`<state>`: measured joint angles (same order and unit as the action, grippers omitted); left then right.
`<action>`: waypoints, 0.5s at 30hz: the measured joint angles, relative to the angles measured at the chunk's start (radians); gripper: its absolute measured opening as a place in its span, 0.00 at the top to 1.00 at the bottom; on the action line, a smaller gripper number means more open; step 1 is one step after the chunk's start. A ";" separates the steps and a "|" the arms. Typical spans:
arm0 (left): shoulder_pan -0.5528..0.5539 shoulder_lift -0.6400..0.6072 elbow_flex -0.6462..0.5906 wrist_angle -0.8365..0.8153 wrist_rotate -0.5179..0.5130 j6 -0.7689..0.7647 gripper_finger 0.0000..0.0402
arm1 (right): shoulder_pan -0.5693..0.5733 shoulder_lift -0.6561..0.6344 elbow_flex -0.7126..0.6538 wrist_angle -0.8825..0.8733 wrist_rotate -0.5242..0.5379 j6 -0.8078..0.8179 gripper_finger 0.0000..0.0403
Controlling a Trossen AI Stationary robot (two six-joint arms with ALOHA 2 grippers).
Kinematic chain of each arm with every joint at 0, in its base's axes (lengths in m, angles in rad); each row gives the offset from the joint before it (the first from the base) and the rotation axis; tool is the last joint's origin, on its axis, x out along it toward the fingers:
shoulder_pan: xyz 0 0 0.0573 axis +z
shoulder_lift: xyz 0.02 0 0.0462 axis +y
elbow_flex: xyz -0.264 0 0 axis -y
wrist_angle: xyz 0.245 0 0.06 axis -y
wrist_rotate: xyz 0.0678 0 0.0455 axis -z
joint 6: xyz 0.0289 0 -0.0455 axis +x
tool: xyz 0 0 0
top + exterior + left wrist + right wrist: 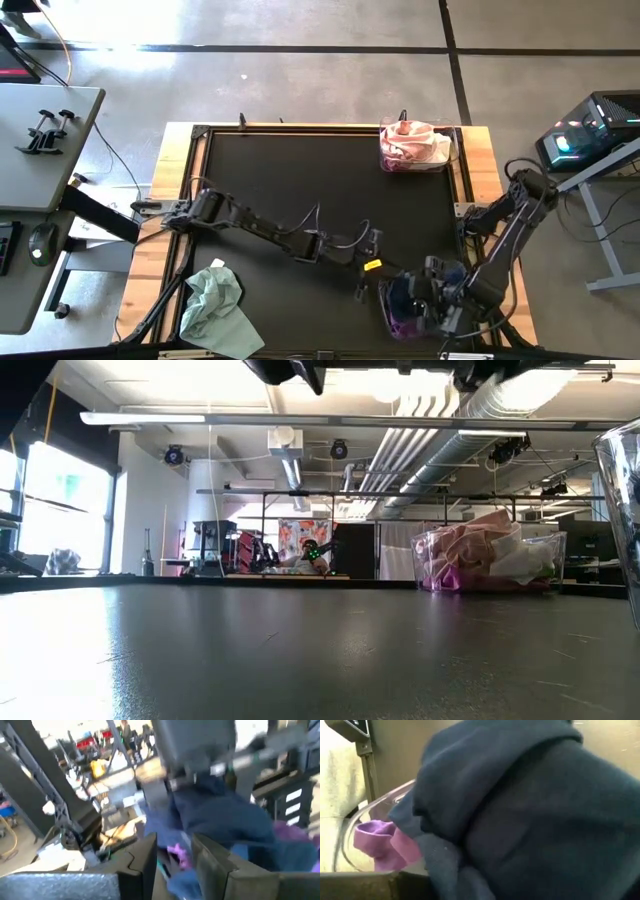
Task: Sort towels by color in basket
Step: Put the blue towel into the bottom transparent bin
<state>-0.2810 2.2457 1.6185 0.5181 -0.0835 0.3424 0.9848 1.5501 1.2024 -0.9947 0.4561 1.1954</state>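
Note:
A clear basket [412, 312] at the table's near right holds a purple towel [379, 839] and dark cloth. My right gripper [438, 290] hangs over it, with a navy towel [520, 810] bunched right before its camera and hanging under it [220, 812]. My left gripper [175, 847] reaches level from the left, just short of that basket. Its fingers stand apart, and the navy towel and a scrap of magenta show beyond the gap. A second clear basket [415, 148] at the far right holds pink and white towels. A pale mint towel [215, 305] lies bunched on the table's near left. My right gripper holds the navy towel from above, slanting down; the bunched cloth itself hides the fingers and the place of contact. The towel hangs in slack folds below the gripper [210, 805], over the near-right basket. Whether my left gripper touches any cloth, I cannot tell.
The near-right basket's clear wall [622, 510] rises at the edge of the low view. The black mat [300, 180] is bare between the two baskets. A wooden border [170, 200] frames the table. A side desk [40, 150] stands off its left edge.

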 joint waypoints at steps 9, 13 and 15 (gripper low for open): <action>-0.001 0.083 0.068 0.075 0.077 -0.034 0.71 | -0.019 0.000 -0.054 0.059 0.010 -0.020 0.48; -0.001 0.131 0.133 -0.015 0.077 -0.035 0.76 | -0.028 0.000 -0.053 0.066 0.013 -0.051 0.48; -0.001 0.141 0.155 -0.069 0.099 -0.034 0.78 | -0.029 -0.001 -0.053 0.059 0.010 -0.051 0.48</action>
<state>-0.2817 2.3863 1.7735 0.4491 0.0150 0.3080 0.9554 1.5496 1.1492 -0.9353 0.4658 1.1440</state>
